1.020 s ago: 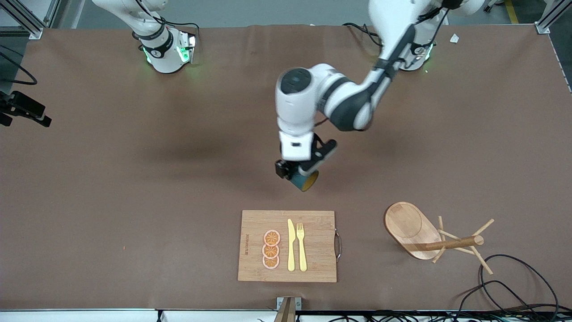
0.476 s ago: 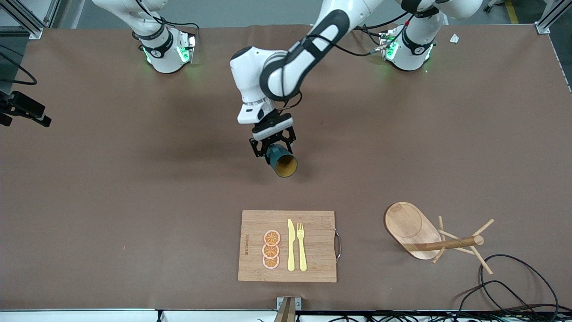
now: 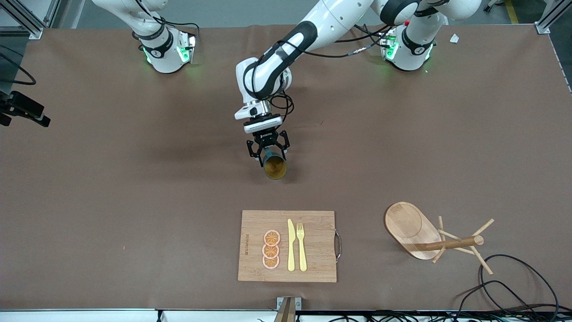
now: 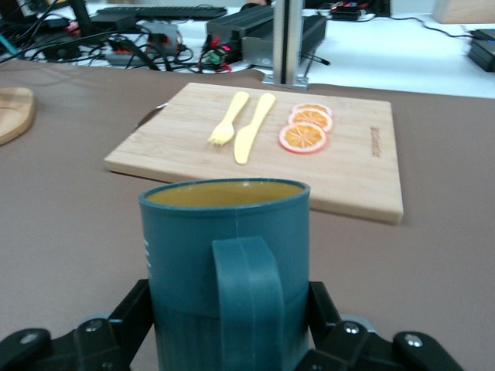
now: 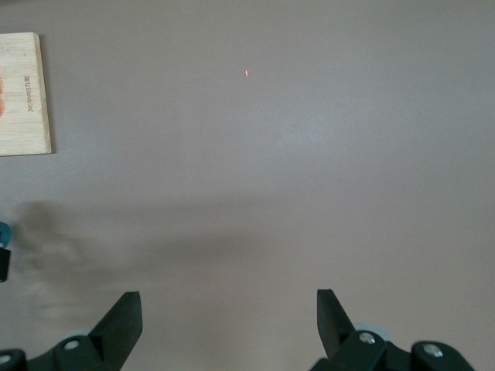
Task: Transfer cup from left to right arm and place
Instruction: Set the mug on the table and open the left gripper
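Table (image 3: 134,188): you have a broad flat surface under a matte brown covering; faint creases run across it.
Cutting board (image 3: 287,246): a rectangular slab of pale striped bamboo with a metal handle on the edge toward the left arm's end; it lies nearer to the front camera than the cup.
Mug stand (image 3: 429,235): an oval wooden base with a round recess; its peg post lies tipped over, toward the left arm's end of the table, beside the cutting board.
Left tool (image 3: 267,154): you see its black fingers (image 4: 131,317) clamped on opposite sides of the cup's lower wall; it hangs over bare table midway between the two bases' ends.
Right tool (image 5: 229,309): its fingers stand wide apart with nothing between them, over bare table; the right arm waits.
Cup (image 3: 274,167): a small dark teal-green cylinder, smooth and slightly glossy, with a tan-brown inside; in the left wrist view (image 4: 226,263) its small loop handle faces the camera; it is held in the air, mouth tilted toward the cutting board.
Knife (image 3: 291,245) and fork (image 3: 301,246): pale yellow plastic, side by side on the board.
Orange slices (image 3: 271,249): three flat round discs in a row beside the knife.
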`<state>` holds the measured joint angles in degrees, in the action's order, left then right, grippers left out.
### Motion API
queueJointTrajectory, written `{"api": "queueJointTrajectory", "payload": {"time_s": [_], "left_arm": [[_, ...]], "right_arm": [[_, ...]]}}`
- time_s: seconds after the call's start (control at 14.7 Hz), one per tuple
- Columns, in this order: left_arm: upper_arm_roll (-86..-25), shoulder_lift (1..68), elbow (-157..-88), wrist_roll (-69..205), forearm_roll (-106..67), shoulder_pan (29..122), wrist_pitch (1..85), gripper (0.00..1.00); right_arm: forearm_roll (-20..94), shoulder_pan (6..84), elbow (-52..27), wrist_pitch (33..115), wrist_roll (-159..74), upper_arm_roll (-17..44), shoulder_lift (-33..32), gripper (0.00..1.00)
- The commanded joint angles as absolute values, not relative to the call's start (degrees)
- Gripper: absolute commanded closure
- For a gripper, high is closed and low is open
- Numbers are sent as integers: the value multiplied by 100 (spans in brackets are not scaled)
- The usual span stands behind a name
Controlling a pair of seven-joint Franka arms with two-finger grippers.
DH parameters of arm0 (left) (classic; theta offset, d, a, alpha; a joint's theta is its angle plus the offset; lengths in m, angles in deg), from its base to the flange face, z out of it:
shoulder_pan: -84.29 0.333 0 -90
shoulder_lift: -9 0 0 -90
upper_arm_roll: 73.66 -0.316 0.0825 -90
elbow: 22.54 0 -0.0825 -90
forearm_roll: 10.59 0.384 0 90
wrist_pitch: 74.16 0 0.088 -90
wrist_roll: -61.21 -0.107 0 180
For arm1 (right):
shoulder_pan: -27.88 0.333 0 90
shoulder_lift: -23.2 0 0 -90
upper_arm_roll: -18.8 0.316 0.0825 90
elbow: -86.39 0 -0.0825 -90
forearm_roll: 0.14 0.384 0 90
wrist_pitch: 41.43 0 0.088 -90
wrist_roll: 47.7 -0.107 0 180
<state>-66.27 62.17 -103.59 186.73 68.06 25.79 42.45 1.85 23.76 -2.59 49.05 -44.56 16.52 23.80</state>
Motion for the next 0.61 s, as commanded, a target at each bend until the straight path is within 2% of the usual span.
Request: {"api": "queueJointTrajectory", "payload": {"time_s": [0.0,0.14,0.2,0.34,0.54], "left_arm": [[-6715,6612,-10243,19214,7560,2329,3880,32],[-6715,6710,-10243,19619,7783,2312,3808,29],[-6715,6719,-10243,19674,7774,2277,3808,22],[-6706,6762,-10261,19700,7748,2189,3799,0],[-6654,6754,-10383,19770,7660,2022,3624,0]], "right_arm": [[241,2234,-325,4892,-4374,1731,2460,0],[241,2234,-325,4892,-4374,1731,2460,0],[241,2234,-325,4892,-4374,1731,2460,0],[241,2234,-325,4892,-4365,1731,2460,0],[241,2234,-317,4909,-4365,1731,2451,0]]}}
